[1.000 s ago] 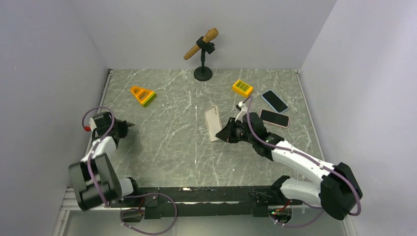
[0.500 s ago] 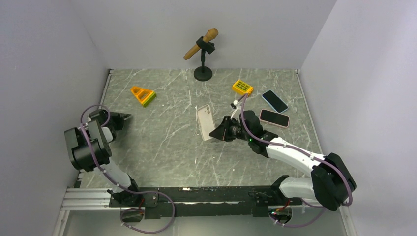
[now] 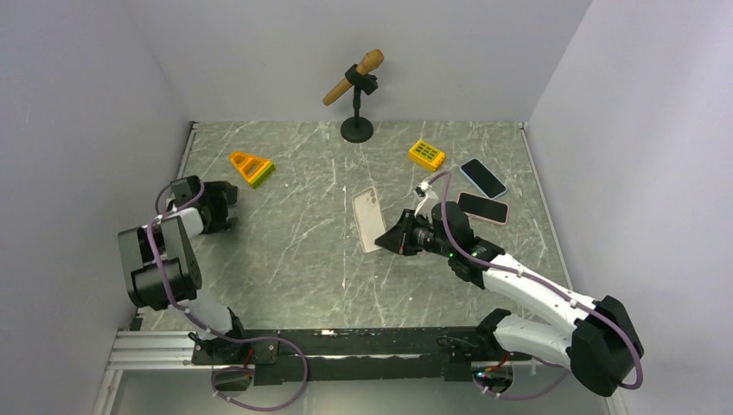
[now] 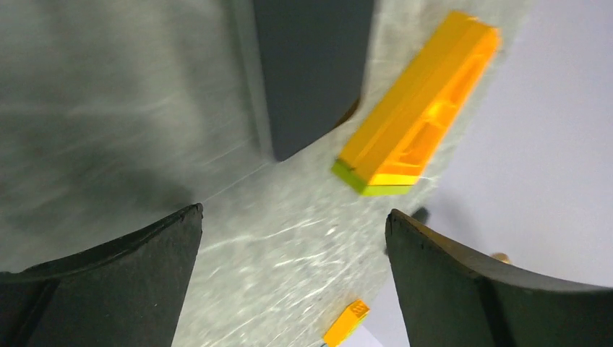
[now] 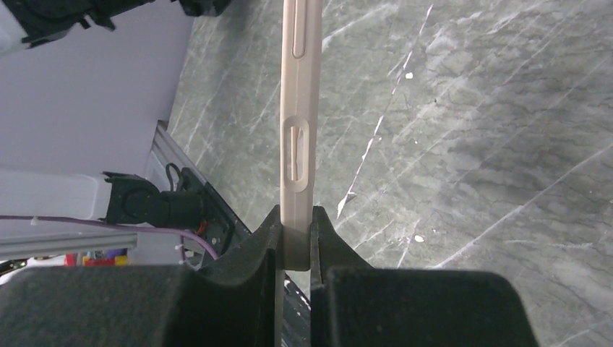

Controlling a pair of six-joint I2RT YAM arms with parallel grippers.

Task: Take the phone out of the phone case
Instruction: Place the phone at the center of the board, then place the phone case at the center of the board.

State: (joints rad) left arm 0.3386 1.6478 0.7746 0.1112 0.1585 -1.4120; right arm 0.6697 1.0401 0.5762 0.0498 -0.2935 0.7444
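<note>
A beige phone case (image 3: 370, 220) is held tilted above the table's middle, its back with the camera cutout facing up-left. My right gripper (image 3: 399, 239) is shut on its lower end. In the right wrist view the case (image 5: 298, 108) runs edge-on away from the right gripper (image 5: 295, 224), with button covers on its side. Whether a phone sits inside it does not show. My left gripper (image 3: 229, 208) is open at the far left, well apart from the case. In the left wrist view the left gripper (image 4: 293, 215) holds nothing.
Two cased phones lie at the right: a blue-edged one (image 3: 482, 177) and a pink-edged one (image 3: 482, 208). A yellow block (image 3: 426, 154) sits behind my right arm. An orange triangle block (image 3: 251, 168) (image 4: 416, 108) lies beyond my left gripper. A microphone stand (image 3: 357, 128) stands at the back.
My left gripper has gone from shut to open. My right gripper carried the case a little left, then back right, and tilted it.
</note>
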